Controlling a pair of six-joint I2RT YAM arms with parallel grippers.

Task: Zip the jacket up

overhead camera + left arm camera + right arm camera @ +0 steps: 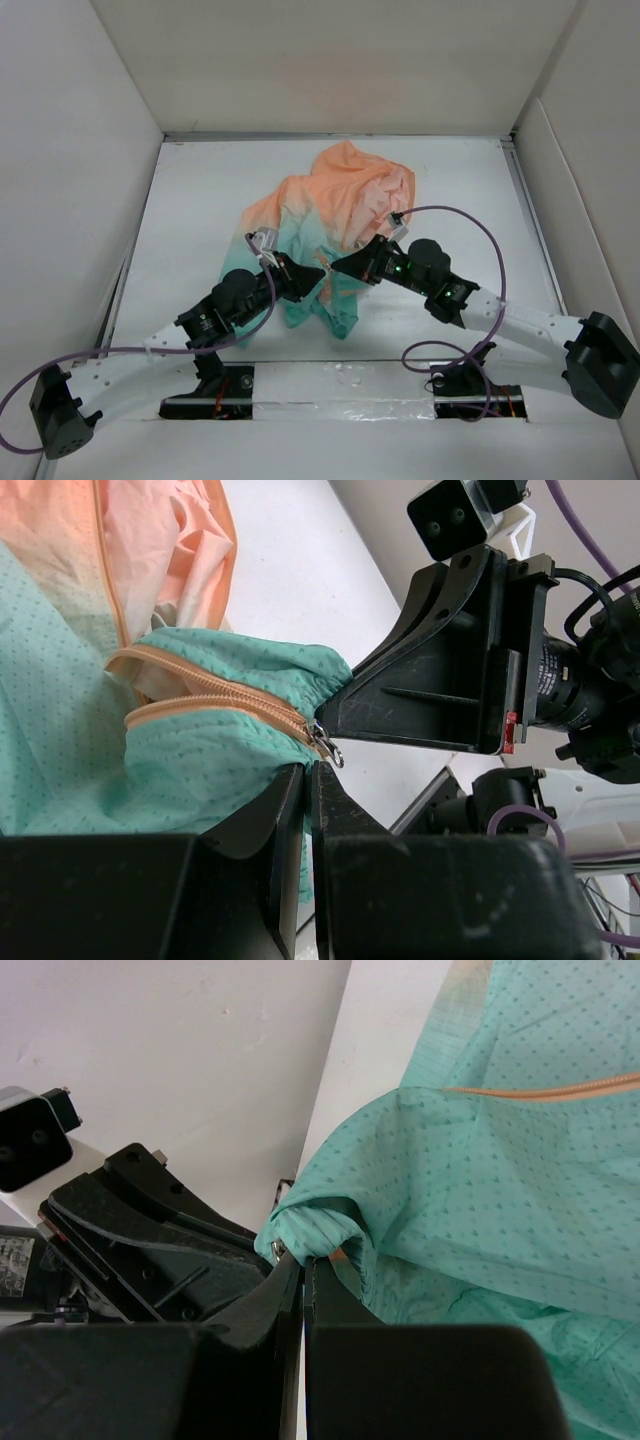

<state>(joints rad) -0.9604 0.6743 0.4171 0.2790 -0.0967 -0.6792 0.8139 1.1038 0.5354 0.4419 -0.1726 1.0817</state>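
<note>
The jacket (345, 195) lies crumpled on the surface (200, 200) just ahead of both tools, orange end farthest from them, teal hem nearest. The left tool (308, 778) has its jaws pressed together on the teal hem beside the zipper slider (328, 742) (the orange zipper (220, 695) gapes open beyond it). The right tool (303, 1265), tip to tip with it, pinches a bunched fold of the same hem.

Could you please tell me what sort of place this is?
Probably a lab test cell, not a home: plain white walls box in a white table, with a left arm and right arm bolted at its edge.
</note>
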